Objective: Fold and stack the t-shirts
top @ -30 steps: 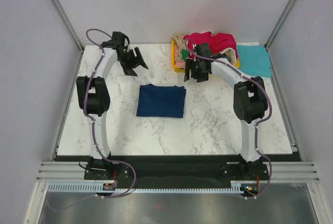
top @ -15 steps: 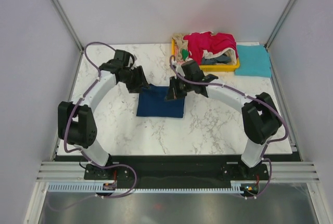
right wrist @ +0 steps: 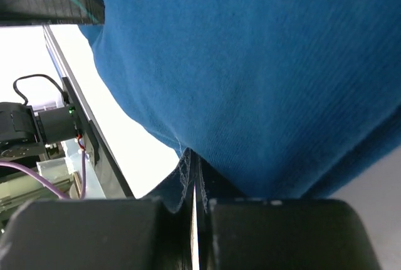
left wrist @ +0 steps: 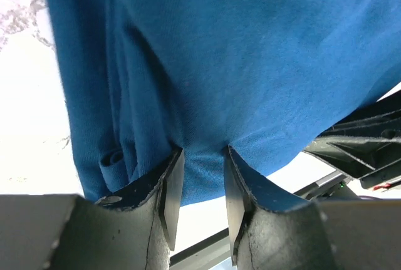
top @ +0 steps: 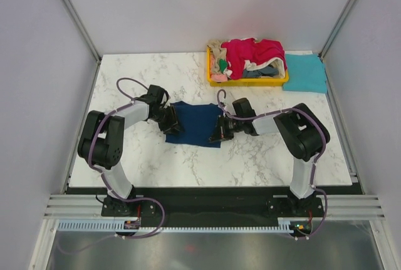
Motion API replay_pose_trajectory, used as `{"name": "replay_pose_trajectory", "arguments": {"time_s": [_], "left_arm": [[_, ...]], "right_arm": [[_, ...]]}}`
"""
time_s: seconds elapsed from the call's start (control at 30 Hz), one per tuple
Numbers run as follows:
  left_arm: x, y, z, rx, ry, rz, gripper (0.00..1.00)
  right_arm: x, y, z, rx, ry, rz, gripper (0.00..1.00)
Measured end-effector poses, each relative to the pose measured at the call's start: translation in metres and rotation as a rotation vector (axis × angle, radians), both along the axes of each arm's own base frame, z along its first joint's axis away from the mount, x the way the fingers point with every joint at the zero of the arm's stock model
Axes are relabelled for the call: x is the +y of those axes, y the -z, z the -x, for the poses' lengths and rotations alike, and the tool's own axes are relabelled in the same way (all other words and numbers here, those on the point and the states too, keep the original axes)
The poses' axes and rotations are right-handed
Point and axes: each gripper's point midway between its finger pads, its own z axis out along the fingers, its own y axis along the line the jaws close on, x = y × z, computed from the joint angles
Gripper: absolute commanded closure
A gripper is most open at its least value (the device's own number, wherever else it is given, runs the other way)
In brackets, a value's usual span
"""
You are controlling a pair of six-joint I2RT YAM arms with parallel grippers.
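The navy tee (top: 195, 124) lies folded near the middle of the counter (top: 263, 157), a little left of centre, well apart from the other clothes. Both arms reach low across the counter to it from opposite sides.

The left fingers (top: 169, 121) sit at the tee's left edge. In the left wrist view the left fingers (left wrist: 170, 188) stand partly apart, with the tee's hem (left wrist: 200, 173) lying in the gap. No pinch shows. Bunched folds (left wrist: 122, 151) of the same tee crowd in just left of them. Black parts of the right arm (left wrist: 360, 148) close off the lower right of that view.

The right fingers (top: 219, 133) sit at the tee's near right corner. The right wrist view shows the right fingers (right wrist: 276, 232) closed tight on a thin frayed edge (right wrist: 188, 166) of the tee. The cloth fills most of that view.

At the far edge, right of centre, a yellow tray (top: 250, 83) holds a heap: a crimson tee (top: 257, 51) on top, a beige one (top: 217, 49) at its left end, and darker cloth below. A teal tee (top: 305, 72) lies flat in the far right corner, just beside the tray. Purple cables (top: 128, 84) loop along both arms.
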Motion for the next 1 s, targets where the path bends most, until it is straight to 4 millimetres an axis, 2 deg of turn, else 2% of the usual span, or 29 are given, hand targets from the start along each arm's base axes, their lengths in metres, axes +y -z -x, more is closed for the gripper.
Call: {"name": "replay_pose_trajectory", "arguments": {"time_s": [0.07,0.1,0.13,0.17,0.27,0.33,0.37,0.4,0.5,0.6,0.67,0.73,0.87,1.0], "left_arm": [[0.0,-0.001,0.0,-0.002,-0.002,-0.002,0.59],[0.001,-0.002,0.0,-0.004,-0.002,-0.007,0.58],[0.001,-0.003,-0.001,-0.005,-0.003,-0.016,0.54],[0.001,-0.005,-0.002,-0.007,-0.003,-0.03,0.51],[0.003,-0.02,-0.007,-0.037,0.008,-0.091,0.38],[0.005,-0.041,-0.014,-0.084,0.024,-0.123,0.34],[0.004,-0.056,-0.019,-0.119,0.032,-0.133,0.34],[0.005,-0.071,-0.024,-0.16,0.036,-0.143,0.33],[0.012,-0.117,-0.029,-0.289,0.039,-0.176,0.33],[0.025,-0.156,-0.016,-0.397,0.034,-0.199,0.33],[0.032,-0.171,-0.004,-0.451,0.033,-0.208,0.33],[0.041,-0.173,0.011,-0.47,0.034,-0.222,0.34],[0.057,-0.155,0.044,-0.444,0.048,-0.259,0.34],[0.068,-0.138,0.065,-0.426,0.055,-0.287,0.35]], "right_arm": [[-0.001,-0.001,0.003,-0.012,0.006,-0.005,0.86],[-0.002,-0.002,0.003,-0.016,0.009,-0.003,0.75],[-0.003,-0.004,0.005,-0.016,0.01,0.004,0.63],[-0.003,-0.007,0.006,-0.019,0.012,0.012,0.44],[-0.003,-0.028,0.007,-0.06,0.003,0.045,0.25],[-0.006,-0.04,0.002,-0.085,0.011,0.077,0.16],[-0.007,-0.046,-0.003,-0.1,0.018,0.091,0.08],[-0.008,-0.053,-0.009,-0.118,0.027,0.1,0.03],[-0.012,-0.072,-0.029,-0.177,0.052,0.111,0.02],[-0.023,-0.079,-0.05,-0.204,0.095,0.123,0.02],[-0.032,-0.076,-0.064,-0.206,0.128,0.144,0.02],[-0.041,-0.065,-0.077,-0.195,0.157,0.175,0.02],[-0.052,-0.034,-0.091,-0.149,0.183,0.232,0.02],[-0.05,-0.031,-0.107,-0.16,0.194,0.233,0.02]]}}
